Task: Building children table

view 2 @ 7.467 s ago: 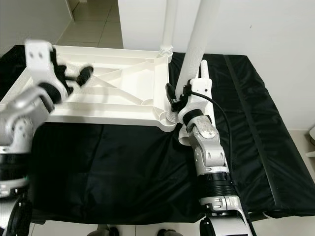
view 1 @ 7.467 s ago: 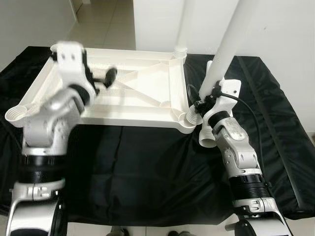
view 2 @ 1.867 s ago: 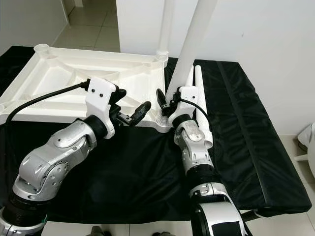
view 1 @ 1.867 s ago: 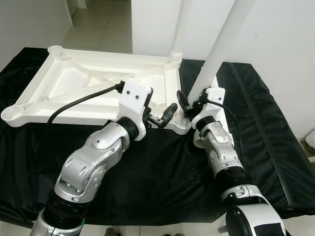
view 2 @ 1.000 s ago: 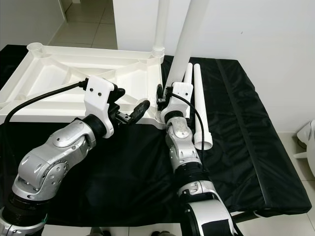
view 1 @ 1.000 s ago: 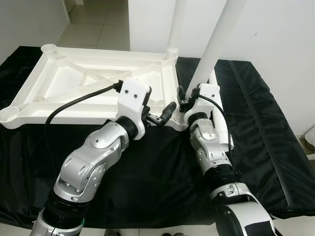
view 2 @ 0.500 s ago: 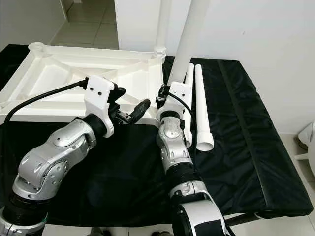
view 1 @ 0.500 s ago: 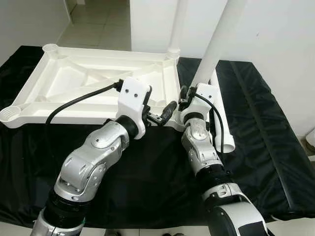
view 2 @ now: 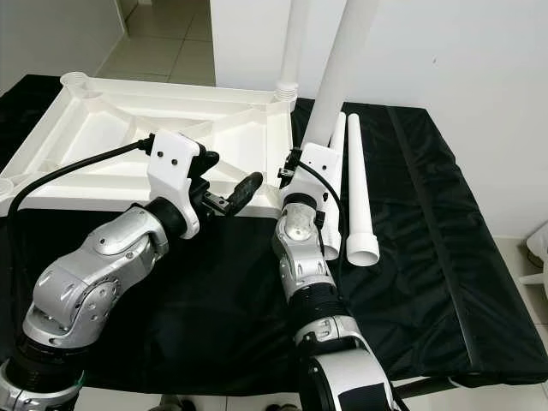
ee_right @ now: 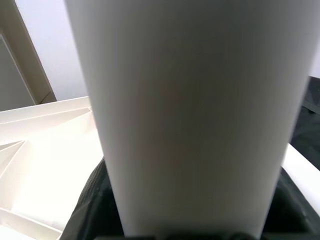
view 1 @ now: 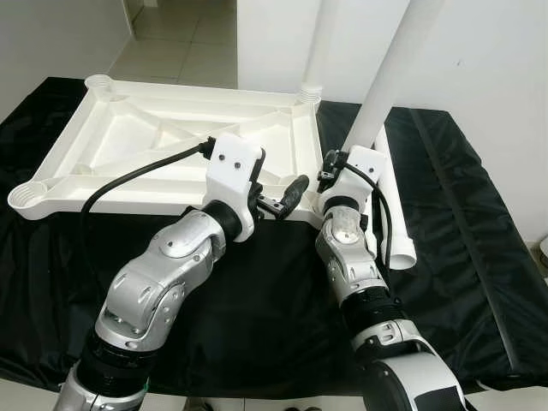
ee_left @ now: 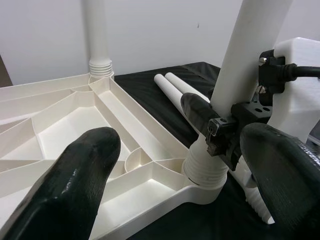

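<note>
The white table top (view 1: pixel 171 137) lies upside down on the black cloth. One white leg (view 1: pixel 315 43) stands screwed into its far right corner. A second leg (view 1: pixel 392 77) stands upright on the near right corner socket (ee_left: pixel 205 170), and my right gripper (view 1: pixel 330 175) is shut on it just above the threads. In the right wrist view this leg (ee_right: pixel 190 115) is right against the camera. My left gripper (view 1: pixel 279 202) hovers open beside that corner, its fingers (ee_left: pixel 75 185) wide apart and holding nothing.
Two loose white legs (view 2: pixel 358 197) lie side by side on the black cloth (view 2: pixel 428 257) right of the table top. A white wall rises just behind the work surface. Tiled floor (view 1: pixel 188 34) shows at the far left. The surface's front edge is close to me.
My left arm has swung from the table top's far left to the near right corner. My right forearm has shifted left under the held leg. In the last half second the camera and both arms moved together.
</note>
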### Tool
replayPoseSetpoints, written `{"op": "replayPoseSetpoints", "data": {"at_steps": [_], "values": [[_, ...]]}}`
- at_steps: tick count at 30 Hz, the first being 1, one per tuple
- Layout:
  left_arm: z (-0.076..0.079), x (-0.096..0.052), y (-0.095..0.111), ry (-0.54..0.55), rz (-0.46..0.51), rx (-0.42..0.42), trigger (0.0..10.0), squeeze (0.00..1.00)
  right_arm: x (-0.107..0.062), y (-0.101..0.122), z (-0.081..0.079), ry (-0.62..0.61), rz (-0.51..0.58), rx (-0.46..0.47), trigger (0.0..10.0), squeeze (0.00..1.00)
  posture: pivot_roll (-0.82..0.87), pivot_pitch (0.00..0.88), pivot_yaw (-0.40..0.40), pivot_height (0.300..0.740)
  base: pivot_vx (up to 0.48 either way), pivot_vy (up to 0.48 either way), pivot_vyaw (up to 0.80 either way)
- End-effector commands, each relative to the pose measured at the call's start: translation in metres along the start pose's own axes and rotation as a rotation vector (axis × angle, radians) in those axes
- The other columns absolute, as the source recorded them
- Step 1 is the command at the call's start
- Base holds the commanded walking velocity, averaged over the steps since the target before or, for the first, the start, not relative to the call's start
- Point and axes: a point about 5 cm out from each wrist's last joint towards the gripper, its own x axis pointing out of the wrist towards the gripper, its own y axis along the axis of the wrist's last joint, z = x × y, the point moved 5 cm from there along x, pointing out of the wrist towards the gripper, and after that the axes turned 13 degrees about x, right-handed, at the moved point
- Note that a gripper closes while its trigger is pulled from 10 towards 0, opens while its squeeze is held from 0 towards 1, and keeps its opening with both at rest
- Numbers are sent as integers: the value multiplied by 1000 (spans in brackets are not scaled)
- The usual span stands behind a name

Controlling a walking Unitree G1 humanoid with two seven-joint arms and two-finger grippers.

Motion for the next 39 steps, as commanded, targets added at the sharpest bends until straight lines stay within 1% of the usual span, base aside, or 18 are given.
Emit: {"op": "replayPoseSetpoints", "data": {"at_steps": [1,4,6,7,8,14,15,18,19,21,22,24,26,28,35,36,38,39], "values": [[8,0,3,-69,16,4,10000,0,-11,-34,25,-62,-118,-37,10000,0,31,117,-43,740,0,0,0],[8,0,3,-69,17,4,10000,0,-11,-33,25,-54,-114,-34,10000,0,31,114,-43,740,0,0,0],[9,0,3,-70,17,4,10000,0,-10,-31,25,-30,-108,-21,10000,431,31,111,-44,740,0,0,0],[9,0,3,-70,17,4,10000,0,-10,-31,25,-30,-108,-21,10000,431,31,111,-44,740,0,0,0],[9,0,3,-71,17,4,10000,0,-10,-30,26,-12,-106,-8,10000,1000,30,110,-44,740,0,0,0],[9,1,3,-74,19,3,10000,0,-5,-25,30,2,-95,-21,10000,1000,26,106,-44,740,0,0,0],[10,1,3,-75,20,3,10000,0,-3,-24,31,11,-101,-23,10000,0,24,101,-44,740,0,0,0],[10,2,4,-77,23,0,10000,0,0,-17,30,75,-81,2,10000,0,23,99,-44,740,0,0,0],[11,2,4,-78,23,-1,10000,0,2,-12,27,127,-69,10,3490,0,19,97,-43,740,0,0,0],[11,1,4,-78,24,-1,10000,0,3,-9,25,163,-62,15,3098,0,19,97,-43,740,0,0,0],[11,2,4,-79,23,-2,10000,0,3,-6,19,235,-66,40,0,0,16,98,-42,740,0,0,0],[11,2,4,-79,23,-2,10000,0,3,-6,19,235,-66,40,0,0,16,98,-42,740,0,0,0],[11,2,4,-80,26,-6,10000,0,5,1,13,359,-73,62,0,0,14,99,-41,740,0,0,0],[11,3,5,-79,28,-5,10000,0,9,10,12,428,-70,77,0,0,10,103,-43,740,0,0,0],[10,4,6,-69,31,-5,10000,0,13,25,12,498,-49,89,0,0,9,111,-44,740,0,0,0],[9,5,6,-68,32,-5,10000,0,12,25,11,522,-56,89,3373,0,9,112,-44,740,0,0,0],[9,5,6,-67,33,-6,10000,0,12,26,10,538,-61,90,3373,0,10,112,-44,740,0,0,0],[9,5,6,-67,34,-6,10000,0,11,25,9,554,-65,84,10000,0,8,112,-42,740,0,0,0]]}}
